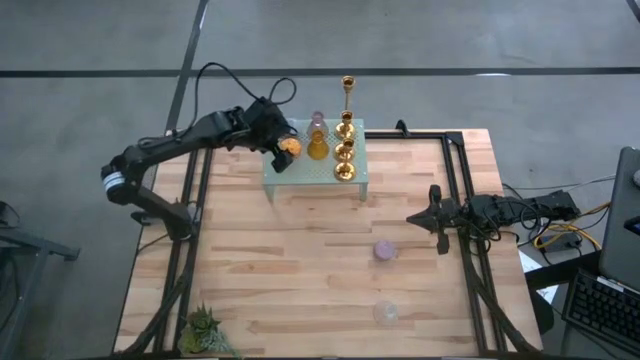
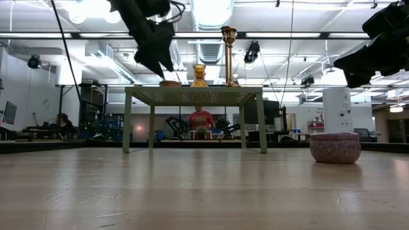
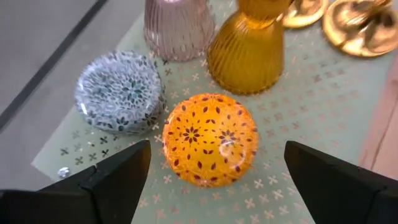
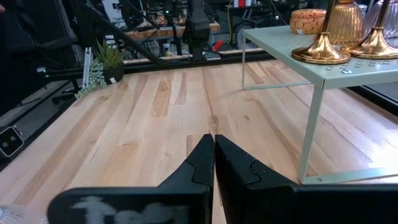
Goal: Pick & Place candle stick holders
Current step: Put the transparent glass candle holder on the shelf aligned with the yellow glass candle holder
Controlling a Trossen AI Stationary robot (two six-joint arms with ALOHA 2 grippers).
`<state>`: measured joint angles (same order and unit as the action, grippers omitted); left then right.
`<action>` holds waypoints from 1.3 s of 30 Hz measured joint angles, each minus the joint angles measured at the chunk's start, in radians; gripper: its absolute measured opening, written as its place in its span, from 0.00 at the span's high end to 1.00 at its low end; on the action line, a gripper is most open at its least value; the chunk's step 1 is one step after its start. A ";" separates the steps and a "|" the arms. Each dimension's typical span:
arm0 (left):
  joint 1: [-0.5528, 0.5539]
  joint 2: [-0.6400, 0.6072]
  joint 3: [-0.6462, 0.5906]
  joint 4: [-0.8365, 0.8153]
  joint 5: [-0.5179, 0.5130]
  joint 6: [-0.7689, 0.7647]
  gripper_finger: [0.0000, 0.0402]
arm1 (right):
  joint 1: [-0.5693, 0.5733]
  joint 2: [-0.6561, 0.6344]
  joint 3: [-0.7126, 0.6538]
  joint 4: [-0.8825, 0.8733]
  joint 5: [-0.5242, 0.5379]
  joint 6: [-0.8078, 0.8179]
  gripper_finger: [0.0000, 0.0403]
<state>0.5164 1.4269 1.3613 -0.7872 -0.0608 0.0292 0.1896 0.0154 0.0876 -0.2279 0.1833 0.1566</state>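
The mint-green stand (image 1: 315,172) at the table's far middle carries an orange holder (image 3: 210,139), a blue-patterned one (image 3: 121,91), a pink ribbed one (image 3: 177,28), an amber one (image 3: 249,53) and gold candlesticks (image 1: 345,148), one of them tall (image 1: 348,92). My left gripper (image 3: 216,149) hovers open just above the orange holder (image 1: 291,146), a finger on either side, touching nothing. A pink holder (image 1: 384,250) and a clear glass one (image 1: 385,313) stand on the table. My right gripper (image 4: 214,146) rests shut at the right edge (image 1: 415,218).
A small spiky green plant (image 1: 203,328) stands at the near left corner. Black rails run along the table's left and right sides (image 1: 462,190). Bare wood lies between the stand and the two loose holders. People sit in the room beyond the table (image 2: 201,119).
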 joint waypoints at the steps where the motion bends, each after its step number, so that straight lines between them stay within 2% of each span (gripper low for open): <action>1: -0.001 -0.013 0.000 0.000 0.000 0.000 0.08 | 0.000 0.000 0.000 0.000 0.000 0.000 0.98; 9: -0.017 -0.138 -0.042 -0.028 0.048 -0.001 0.08 | 0.000 0.000 0.000 0.000 0.000 0.000 0.98; 13: -0.032 -0.201 -0.085 -0.029 0.047 0.010 0.13 | 0.000 0.000 0.000 0.000 0.000 0.000 0.98; 18: -0.043 -0.272 -0.157 0.011 0.047 -0.003 0.31 | 0.000 0.000 0.000 0.000 0.000 0.000 0.98; 28: -0.094 -0.421 -0.340 0.141 0.067 -0.029 0.94 | 0.000 0.000 0.000 0.000 0.000 0.000 0.98; 30: -0.111 -0.469 -0.383 0.188 0.067 -0.035 0.97 | 0.000 0.000 0.000 0.000 0.000 0.000 0.98; 39: -0.209 -0.697 -0.573 0.303 0.074 -0.072 0.99 | 0.000 0.000 0.000 0.000 0.000 0.000 0.98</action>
<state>0.3079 0.7300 0.7888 -0.4840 0.0132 -0.0424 0.1894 0.0154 0.0875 -0.2279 0.1832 0.1566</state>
